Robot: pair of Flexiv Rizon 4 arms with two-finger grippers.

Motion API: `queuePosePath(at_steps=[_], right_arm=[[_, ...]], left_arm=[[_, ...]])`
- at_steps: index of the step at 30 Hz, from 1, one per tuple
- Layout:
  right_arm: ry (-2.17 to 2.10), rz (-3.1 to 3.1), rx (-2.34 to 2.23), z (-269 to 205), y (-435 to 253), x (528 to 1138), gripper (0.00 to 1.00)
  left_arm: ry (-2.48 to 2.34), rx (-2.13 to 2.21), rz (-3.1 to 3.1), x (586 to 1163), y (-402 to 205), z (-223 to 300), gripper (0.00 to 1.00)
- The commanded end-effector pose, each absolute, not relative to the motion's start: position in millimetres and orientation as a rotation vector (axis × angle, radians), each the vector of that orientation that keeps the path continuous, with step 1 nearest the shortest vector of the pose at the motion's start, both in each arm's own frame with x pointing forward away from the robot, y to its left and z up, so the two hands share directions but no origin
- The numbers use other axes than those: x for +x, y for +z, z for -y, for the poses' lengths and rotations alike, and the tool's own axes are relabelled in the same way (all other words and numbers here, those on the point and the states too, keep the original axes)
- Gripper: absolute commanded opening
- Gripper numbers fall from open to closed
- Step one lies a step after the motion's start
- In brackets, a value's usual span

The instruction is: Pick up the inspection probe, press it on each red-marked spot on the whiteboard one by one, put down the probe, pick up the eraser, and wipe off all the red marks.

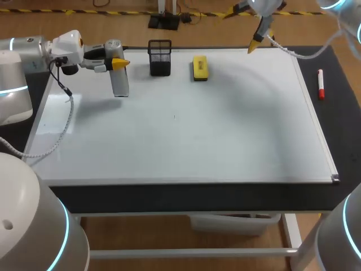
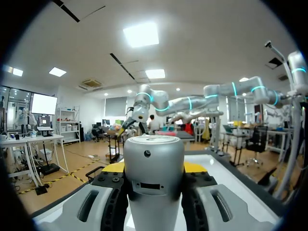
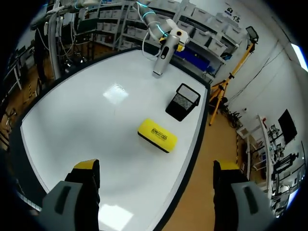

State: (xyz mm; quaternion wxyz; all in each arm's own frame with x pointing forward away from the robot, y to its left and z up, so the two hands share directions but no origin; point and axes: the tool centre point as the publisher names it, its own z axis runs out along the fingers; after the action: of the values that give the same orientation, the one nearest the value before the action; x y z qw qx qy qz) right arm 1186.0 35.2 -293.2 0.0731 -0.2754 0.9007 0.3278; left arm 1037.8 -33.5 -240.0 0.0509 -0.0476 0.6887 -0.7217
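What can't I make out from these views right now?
- Tip of the probe: the head view cannot show whether it touches the whiteboard, and the left wrist view's edge cuts it off.
- Any red marks: none discernible on it in any view.
- Inside of the mesh holder: dark behind its walls, head view.
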Motion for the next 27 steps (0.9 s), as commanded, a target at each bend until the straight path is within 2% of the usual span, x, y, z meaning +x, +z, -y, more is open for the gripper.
queuePosePath(at_steps=[1, 19, 27], right_arm=[[0.949, -2.661, -0.807, -26.1, -279.2, 1168.4, 1.0], [0.966, -2.654, -0.801, -25.1, -274.2, 1164.2, 1.0], [0.966, -2.654, -0.801, -25.1, -274.2, 1164.2, 1.0]], left_arm=[[-2.197, -0.144, -2.096, 1037.8, -239.1, 33.3, 0.0], [-2.197, -0.144, -2.096, 1037.8, -239.1, 33.3, 0.0], [-2.194, -0.07, -2.115, 1058.5, -223.8, 41.7, 0.0]])
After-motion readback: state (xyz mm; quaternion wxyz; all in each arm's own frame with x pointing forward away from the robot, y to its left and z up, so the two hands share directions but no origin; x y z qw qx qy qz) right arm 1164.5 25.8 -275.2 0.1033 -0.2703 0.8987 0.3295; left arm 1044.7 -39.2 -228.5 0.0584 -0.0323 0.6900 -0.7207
